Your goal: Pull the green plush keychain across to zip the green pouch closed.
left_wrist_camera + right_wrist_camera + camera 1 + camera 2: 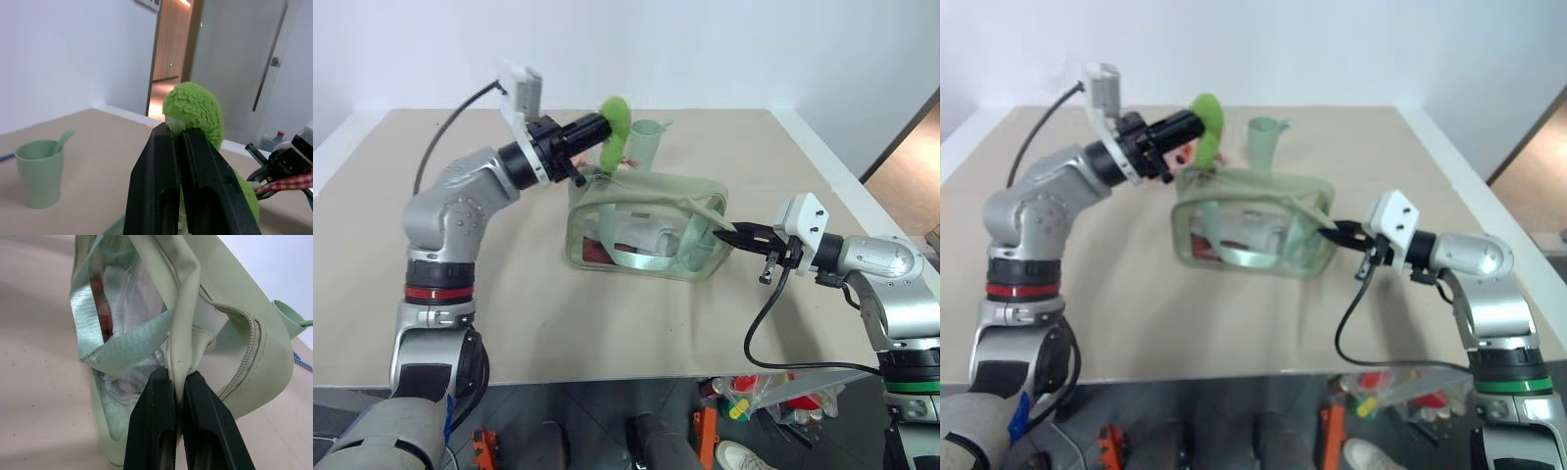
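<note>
White walls stand behind the tan table (pixel 558 323), where the pouch (pixel 646 227) lies with its long axis running left to right, zipper side up and the top still gaping. Its left end is lifted slightly. The keychain (pixel 616 130) sits above that left end, standing roughly upright, clamped in the left claw (pixel 604 127). That arm reaches up and across from the left, its wrist raised and the claw pointing rightward, a little above level. The right claw (pixel 721 231) is pinched tight on the fabric at the pouch's right end; its arm comes in low from the right, pointing leftward, about level. A pale green cup (pixel 646 144) stands just behind the pouch.
</note>
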Controlling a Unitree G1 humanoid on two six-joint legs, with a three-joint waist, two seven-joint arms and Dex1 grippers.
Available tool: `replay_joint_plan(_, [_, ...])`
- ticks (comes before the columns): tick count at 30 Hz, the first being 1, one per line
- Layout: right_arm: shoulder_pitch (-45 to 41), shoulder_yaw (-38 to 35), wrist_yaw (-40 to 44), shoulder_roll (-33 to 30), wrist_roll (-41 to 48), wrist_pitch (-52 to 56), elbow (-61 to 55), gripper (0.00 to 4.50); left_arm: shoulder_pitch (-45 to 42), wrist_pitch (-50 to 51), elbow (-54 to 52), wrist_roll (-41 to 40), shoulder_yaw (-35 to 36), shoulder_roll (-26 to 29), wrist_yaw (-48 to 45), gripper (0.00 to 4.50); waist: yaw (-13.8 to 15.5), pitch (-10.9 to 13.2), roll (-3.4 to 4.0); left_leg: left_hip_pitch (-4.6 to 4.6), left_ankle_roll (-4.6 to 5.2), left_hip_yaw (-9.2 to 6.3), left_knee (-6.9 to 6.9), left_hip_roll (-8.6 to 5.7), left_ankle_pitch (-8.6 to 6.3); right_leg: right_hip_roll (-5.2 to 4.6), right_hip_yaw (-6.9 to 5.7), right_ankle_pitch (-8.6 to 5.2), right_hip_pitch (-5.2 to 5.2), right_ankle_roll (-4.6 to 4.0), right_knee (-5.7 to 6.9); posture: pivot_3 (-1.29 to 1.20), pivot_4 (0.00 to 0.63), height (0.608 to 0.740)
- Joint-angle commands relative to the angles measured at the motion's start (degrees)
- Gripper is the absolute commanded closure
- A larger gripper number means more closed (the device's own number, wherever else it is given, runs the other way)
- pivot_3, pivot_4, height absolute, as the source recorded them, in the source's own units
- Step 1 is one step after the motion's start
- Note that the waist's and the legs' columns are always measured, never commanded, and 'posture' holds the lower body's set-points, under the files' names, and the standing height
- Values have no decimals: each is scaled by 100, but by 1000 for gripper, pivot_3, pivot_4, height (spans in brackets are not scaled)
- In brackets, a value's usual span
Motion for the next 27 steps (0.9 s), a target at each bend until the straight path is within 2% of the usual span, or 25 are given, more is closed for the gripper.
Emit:
replay_joint_plan(1, [14,-124,1,-124,-10,-56,-171,4500,-213,-87,-164,-46,-63,-154,-91,4415,3,0,0,0,0,0,0,0,0,0,0,0,0,0,0,0,150,740])
replay_joint_plan(4, [43,-134,-26,-129,-17,-66,-189,4500,-133,-106,-157,115,-252,-199,-170,4415,4,0,0,-1,0,1,0,-1,0,-1,1,-1,1,1,0,0,150,740])
replay_joint_plan(14, [113,-144,-41,-138,-26,-87,-224,4500,84,-98,56,867,-685,213,-326,4415,6,0,0,0,0,0,2,-3,0,-2,1,-1,2,2,0,0,150,740])
replay_joint_plan(15, [112,-140,-36,-134,-26,-96,-219,4500,93,-143,59,925,-706,229,-351,3766,6,0,0,0,0,0,2,-4,0,-4,1,-1,3,3,0,0,150,740])
replay_joint_plan(21, [72,-93,-33,-96,-51,-135,-187,4500,107,-311,39,1170,-834,465,-682,1820,7,0,0,1,0,0,2,-4,0,-4,1,-1,2,3,0,0,150,740])
replay_joint_plan(26, [22,-76,-8,-89,-60,-168,-132,4500,185,-321,-179,1310,-914,990,-1193,69,6,0,0,0,0,0,2,-4,0,-4,1,-1,2,3,0,0,150,740])
replay_joint_plan(27, [7,-77,0,-90,-61,-176,-112,4500,219,-303,-248,1310,-870,1147,-1276,30,5,0,0,0,0,1,2,-4,0,-4,1,-1,2,3,0,0,150,740])
